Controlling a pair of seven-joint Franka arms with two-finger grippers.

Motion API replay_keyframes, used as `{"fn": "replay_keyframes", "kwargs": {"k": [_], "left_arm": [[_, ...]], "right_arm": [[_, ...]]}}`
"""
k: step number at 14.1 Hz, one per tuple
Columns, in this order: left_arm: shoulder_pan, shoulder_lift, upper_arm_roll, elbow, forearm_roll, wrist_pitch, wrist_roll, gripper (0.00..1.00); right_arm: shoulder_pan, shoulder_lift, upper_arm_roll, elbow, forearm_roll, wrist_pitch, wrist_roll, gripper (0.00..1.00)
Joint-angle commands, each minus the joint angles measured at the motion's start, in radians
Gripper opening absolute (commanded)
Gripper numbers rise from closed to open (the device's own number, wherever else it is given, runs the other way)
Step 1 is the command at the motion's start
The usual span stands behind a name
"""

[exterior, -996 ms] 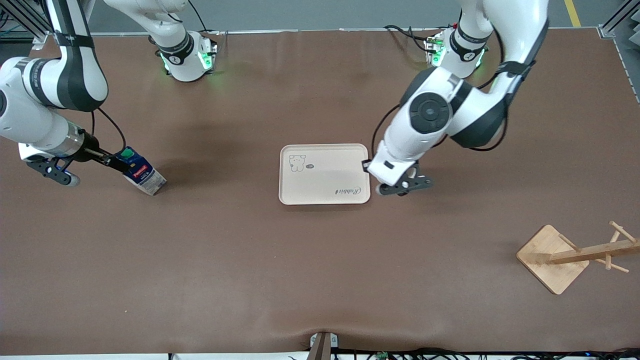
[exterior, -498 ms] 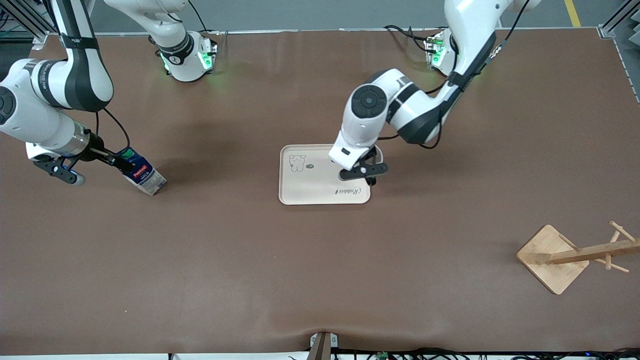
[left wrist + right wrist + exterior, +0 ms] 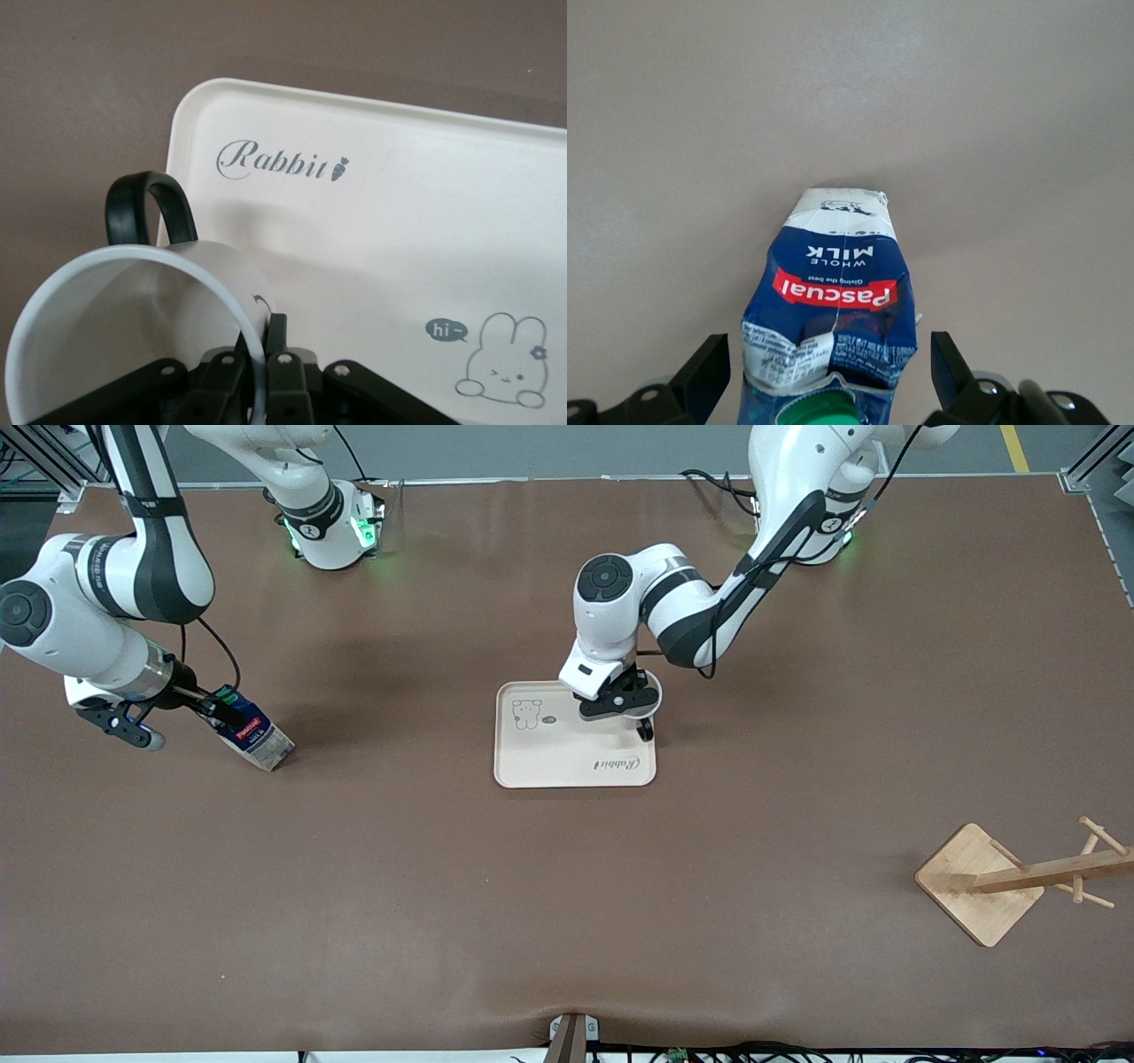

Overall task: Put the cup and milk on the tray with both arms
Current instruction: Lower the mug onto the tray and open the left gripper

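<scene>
Milk [image 3: 252, 735] stands on the brown table [image 3: 567, 886] at the right arm's end, well apart from the tray [image 3: 549, 757], roughly at nine o'clock from it in the front view. The right gripper [image 3: 217, 708] is at the carton's top, by the green cap [image 3: 824, 409]. In the right wrist view its two black fingers [image 3: 700, 376] stand on either side of the carton's upper part with a gap showing on each flank, so the jaws look released rather than clenched on it. The carton's blue face with the red label band [image 3: 835, 292] points toward that camera, and its pale part rests on the table.

Over the tray's edge toward the left arm's end, the left gripper [image 3: 620, 701] carries the cup [image 3: 133, 336]. In the left wrist view the fingers [image 3: 276, 341] are clenched on the cup's rim, one inside and one outside the wall, and the black loop handle [image 3: 146, 208] sticks out toward the tray's corner, close to the "Rabbit" script [image 3: 279, 164]. Whether the cup touches the tray I cannot tell. The bear drawing [image 3: 527, 713] sits bare at the tray's corner toward the right arm's end.

A wooden rack [image 3: 1010, 877] stands at about four o'clock from the tray, well apart, near the left arm's end of the table.
</scene>
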Motion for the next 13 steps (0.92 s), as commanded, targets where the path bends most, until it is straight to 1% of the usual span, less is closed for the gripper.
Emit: {"fn": "replay_keyframes", "kwargs": {"k": [1,5,6,7,8,11,12,13], "left_arm": [[-0.006,0.018,0.005,-0.016,0.06,0.056,-0.047,0.0],[-0.014,0.027,0.003,-0.018,0.064,0.074,-0.082,0.0],[-0.023,0.028,0.003,-0.018,0.064,0.074,-0.091,0.0],[-0.025,0.03,0.003,-0.018,0.064,0.074,-0.096,0.0],[-0.025,0.035,0.003,-0.018,0.064,0.074,-0.096,0.0],[-0.025,0.036,0.003,-0.014,0.062,0.073,-0.096,0.01],[-0.023,0.038,0.003,-0.013,0.064,0.071,-0.096,0.7],[-0.025,0.036,0.003,-0.01,0.064,0.068,-0.093,1.0]], "right_arm": [[-0.003,-0.046,0.006,-0.076,-0.021,0.071,0.024,1.0],[-0.003,-0.048,0.006,-0.089,-0.02,0.077,0.024,1.0],[-0.005,-0.048,0.006,-0.09,-0.02,0.076,0.024,0.89],[-0.005,-0.048,0.005,-0.09,-0.015,0.076,0.025,0.58],[-0.005,-0.049,0.005,-0.089,-0.011,0.072,0.025,0.43],[-0.005,-0.051,0.005,-0.086,-0.009,0.071,0.024,0.38],[-0.005,-0.054,0.005,-0.083,-0.009,0.069,0.024,0.38],[-0.003,-0.061,0.005,-0.083,-0.009,0.068,0.024,0.38]]}}
